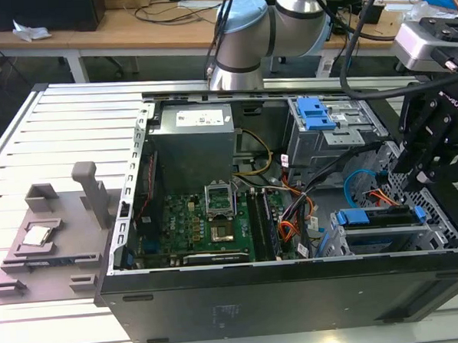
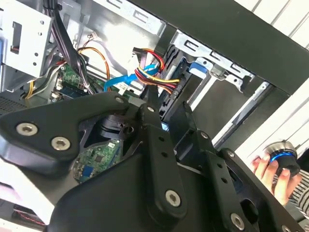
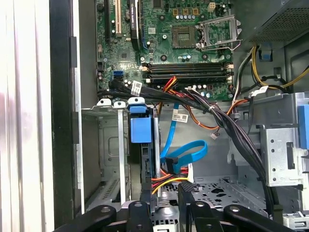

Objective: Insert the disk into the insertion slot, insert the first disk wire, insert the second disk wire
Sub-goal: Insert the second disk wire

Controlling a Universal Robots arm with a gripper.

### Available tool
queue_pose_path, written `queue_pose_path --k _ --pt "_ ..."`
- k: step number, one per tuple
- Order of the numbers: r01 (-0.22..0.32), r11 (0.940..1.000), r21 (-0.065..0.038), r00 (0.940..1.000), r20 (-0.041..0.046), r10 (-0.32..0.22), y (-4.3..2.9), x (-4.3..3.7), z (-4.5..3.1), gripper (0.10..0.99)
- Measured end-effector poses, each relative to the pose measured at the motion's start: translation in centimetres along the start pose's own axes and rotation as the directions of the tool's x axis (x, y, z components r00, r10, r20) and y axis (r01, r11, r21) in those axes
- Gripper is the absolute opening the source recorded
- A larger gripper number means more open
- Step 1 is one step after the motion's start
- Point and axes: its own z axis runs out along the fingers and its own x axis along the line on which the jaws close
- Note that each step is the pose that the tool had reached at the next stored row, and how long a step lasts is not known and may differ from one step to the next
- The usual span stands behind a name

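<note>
Disk (image 3: pixel 141 130) sits on edge in the insertion slot (image 3: pixel 102 145), straight ahead of my end effector (image 3: pixel 165 198), wired end facing me. My fingers (image 3: pixel 186 203) stand narrowly apart, just short of the red-and-yellow power wires (image 3: pixel 166 180).

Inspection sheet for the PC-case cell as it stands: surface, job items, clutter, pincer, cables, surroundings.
Surface: white slatted table carrying the open computer case.
Job's things: the disk sits in the insertion slot, blue frame showing.
Clutter: grey fixture on the table, a square chip on it.
Grippers: pincer poised close to the disk and its wires.
Cables: coloured wire bundle and blue flat cable by the disk, plugged or not unclear; black bundle crosses the case.
Surroundings: wooden bench behind; a hand on a knob outside the case.
</note>
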Motion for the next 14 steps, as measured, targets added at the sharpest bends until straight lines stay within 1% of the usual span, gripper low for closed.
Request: queue_pose_path --k 2,4,7,12,14 --pt "0.000 1.0000 0.000 1.0000 -0.0002 0.000 0.02 -0.01 -0.31 0.361" --pt "0.000 1.0000 0.000 1.0000 0.0000 0.000 0.06 -0.01 -1.07 0.361" --pt "0.000 1.0000 0.000 1.0000 0.0000 0.000 0.09 -0.01 -1.65 0.361" --pt "0.000 1.0000 0.000 1.0000 0.0002 0.000 0.12 -0.01 -1.73 0.361" --pt "0.002 1.0000 0.000 1.0000 0.0004 -0.002 0.46 -0.06 -1.55 0.361"
